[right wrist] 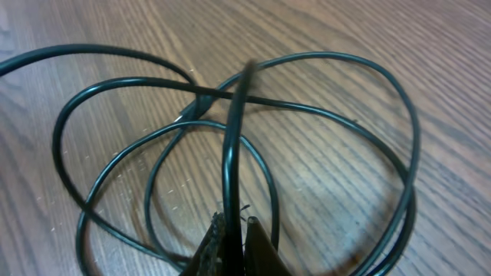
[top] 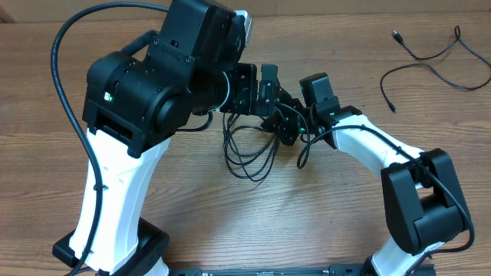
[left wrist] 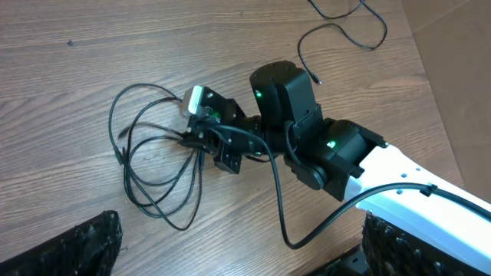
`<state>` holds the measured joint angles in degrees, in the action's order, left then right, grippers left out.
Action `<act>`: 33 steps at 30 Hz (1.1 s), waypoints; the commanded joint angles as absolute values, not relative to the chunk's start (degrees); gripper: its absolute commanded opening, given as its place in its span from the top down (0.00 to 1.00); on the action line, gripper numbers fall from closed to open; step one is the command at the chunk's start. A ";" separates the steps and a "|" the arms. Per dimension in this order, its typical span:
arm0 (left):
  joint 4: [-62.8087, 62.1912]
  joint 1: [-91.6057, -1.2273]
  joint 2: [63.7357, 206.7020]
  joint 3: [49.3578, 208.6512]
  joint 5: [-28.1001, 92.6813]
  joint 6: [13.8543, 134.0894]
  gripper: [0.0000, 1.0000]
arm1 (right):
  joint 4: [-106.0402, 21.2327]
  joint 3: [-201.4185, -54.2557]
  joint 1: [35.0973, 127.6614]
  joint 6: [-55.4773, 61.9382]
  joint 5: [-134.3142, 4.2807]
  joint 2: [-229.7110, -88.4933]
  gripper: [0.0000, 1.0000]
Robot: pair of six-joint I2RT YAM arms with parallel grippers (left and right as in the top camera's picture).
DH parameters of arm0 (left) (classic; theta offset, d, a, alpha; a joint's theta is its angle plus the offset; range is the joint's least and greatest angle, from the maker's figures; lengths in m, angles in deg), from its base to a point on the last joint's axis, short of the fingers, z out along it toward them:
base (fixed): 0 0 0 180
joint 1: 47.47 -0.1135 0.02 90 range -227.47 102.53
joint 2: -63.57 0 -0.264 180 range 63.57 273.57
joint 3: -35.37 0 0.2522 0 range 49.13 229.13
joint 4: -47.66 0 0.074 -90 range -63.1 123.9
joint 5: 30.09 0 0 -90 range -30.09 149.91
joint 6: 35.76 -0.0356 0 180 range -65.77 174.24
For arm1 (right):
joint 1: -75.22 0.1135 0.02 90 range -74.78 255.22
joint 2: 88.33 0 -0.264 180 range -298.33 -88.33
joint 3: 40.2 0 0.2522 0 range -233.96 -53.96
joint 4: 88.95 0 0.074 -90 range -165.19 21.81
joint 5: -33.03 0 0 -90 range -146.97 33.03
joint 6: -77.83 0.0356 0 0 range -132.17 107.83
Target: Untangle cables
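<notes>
Cables [top: 249, 153] lie bunched in overlapping loops at the middle of the table [top: 192, 222], and a separate strand [top: 437, 57] rests well apart at 2 o'clock. The right gripper [right wrist: 234, 230] is clamped tight on one strand of the bunch, which rises from between its fingers. The left gripper [top: 257, 90] hangs high above, spread wide and empty. The step in hand looks like singling out one cord. Next, that strand probably needs drawing slowly toward 3 o'clock while the left gripper stays still above the remaining loops.
</notes>
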<state>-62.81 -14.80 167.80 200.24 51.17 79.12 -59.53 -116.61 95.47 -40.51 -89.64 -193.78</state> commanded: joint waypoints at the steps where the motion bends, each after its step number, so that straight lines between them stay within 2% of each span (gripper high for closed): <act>1: -62.90 -14.43 168.19 200.13 51.55 78.22 0.00 | -58.63 -116.15 95.51 -40.35 -91.63 -193.89 0.96; 5: -62.90 -14.43 168.19 200.13 51.55 78.20 0.00 | -58.39 -116.31 95.49 -34.65 -91.58 -193.78 0.96; 7: -62.90 -14.43 168.19 200.13 51.55 78.20 0.00 | -57.58 -117.20 94.79 -26.69 -90.45 -192.88 0.96; 12: -62.90 -14.43 168.19 200.13 51.52 78.22 0.00 | -50.50 -122.38 91.44 -15.54 -90.32 -187.64 0.96; 18: -62.90 -14.43 168.19 200.13 51.55 78.20 0.00 | -38.35 -132.11 87.01 -14.95 -89.59 -176.36 0.96; 21: -62.90 -14.43 168.19 200.13 51.55 78.20 0.00 | -34.52 -136.61 85.39 -14.93 -84.70 -170.50 0.96; 28: -62.90 -14.43 168.19 200.13 51.52 78.20 0.00 | -34.94 -143.02 84.78 -14.93 -80.48 -159.73 0.96; 33: -62.90 -14.43 168.19 200.13 51.55 78.20 0.00 | -40.16 -144.48 84.78 -13.45 -76.20 -153.89 0.96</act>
